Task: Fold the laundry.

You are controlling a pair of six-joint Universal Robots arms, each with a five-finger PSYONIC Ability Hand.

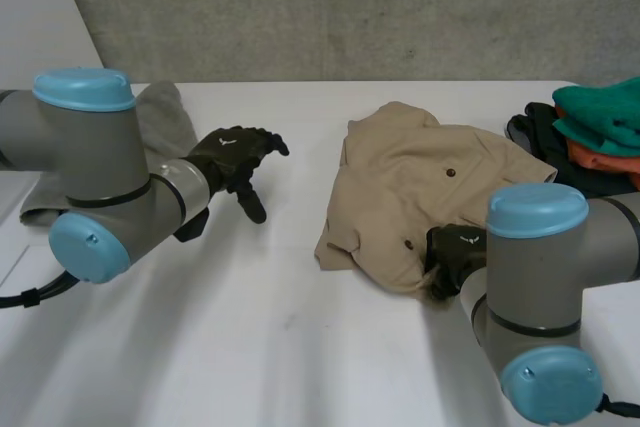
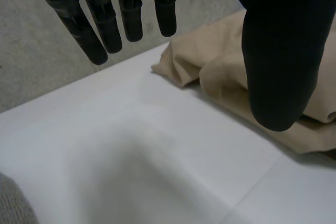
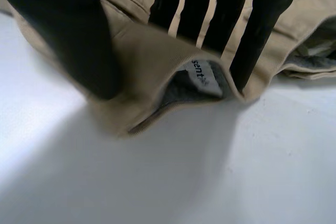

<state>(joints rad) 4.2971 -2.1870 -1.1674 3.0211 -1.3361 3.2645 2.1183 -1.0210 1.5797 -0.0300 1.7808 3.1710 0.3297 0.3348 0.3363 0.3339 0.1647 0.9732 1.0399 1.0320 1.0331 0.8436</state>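
Observation:
A tan button shirt [image 1: 420,187] lies crumpled on the white table [image 1: 300,337], right of the middle. My right hand [image 1: 455,252] is at its near edge. In the right wrist view the thumb [image 3: 73,35] and the fingers [image 3: 231,19] pinch a raised fold of the shirt [image 3: 157,61], where a white label [image 3: 202,77] and a grey lining show. My left hand [image 1: 235,157] hovers over bare table to the left of the shirt, apart from it. Its fingers [image 2: 126,14] are straight and hold nothing, and the shirt's edge [image 2: 210,61] lies beyond them.
A grey cloth [image 1: 165,117] lies at the far left behind my left arm. At the right edge is a pile of clothes: a green piece [image 1: 605,112] on an orange one [image 1: 600,157], over dark cloth [image 1: 540,137]. A grey wall stands behind the table.

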